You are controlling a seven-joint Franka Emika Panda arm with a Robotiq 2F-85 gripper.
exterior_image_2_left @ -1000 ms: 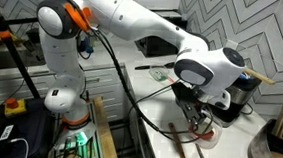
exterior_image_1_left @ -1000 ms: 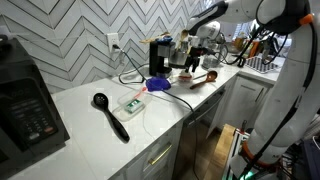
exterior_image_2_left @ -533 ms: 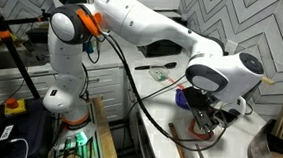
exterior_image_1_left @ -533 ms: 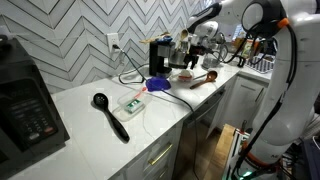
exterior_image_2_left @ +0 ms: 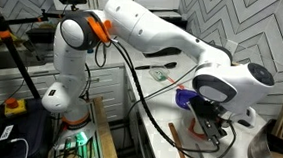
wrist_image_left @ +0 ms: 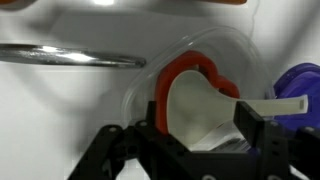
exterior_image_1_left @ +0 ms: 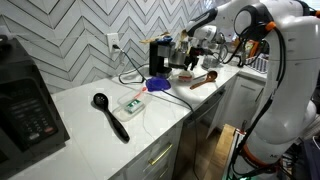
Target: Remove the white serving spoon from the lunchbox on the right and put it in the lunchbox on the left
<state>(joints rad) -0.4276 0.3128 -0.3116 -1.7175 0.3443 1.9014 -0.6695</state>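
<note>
In the wrist view a white serving spoon [wrist_image_left: 205, 105] lies in a clear lunchbox [wrist_image_left: 138, 88] with a red heart-shaped insert [wrist_image_left: 186, 66]; its handle points right. My gripper [wrist_image_left: 197, 135] is open, one finger on each side of the spoon's bowl, close over it. In both exterior views the gripper [exterior_image_1_left: 193, 60] [exterior_image_2_left: 210, 130] hangs low over that lunchbox [exterior_image_1_left: 189, 73] at the far end of the counter. A blue-purple container [exterior_image_1_left: 157, 84] [exterior_image_2_left: 185, 96] [wrist_image_left: 300, 80] sits beside it.
A wooden spoon [exterior_image_1_left: 203, 78] [exterior_image_2_left: 181, 152] lies near the lunchbox. A black ladle [exterior_image_1_left: 110, 115] and a small green-white box [exterior_image_1_left: 131, 103] lie mid-counter. A coffee machine [exterior_image_1_left: 160, 54] stands by the wall, a black appliance [exterior_image_1_left: 25, 100] at one end. A metal handle [wrist_image_left: 70, 55] lies close by.
The arm has swung further over the lunchbox and the gripper has come down toward it. The objects on the counter have not moved.
</note>
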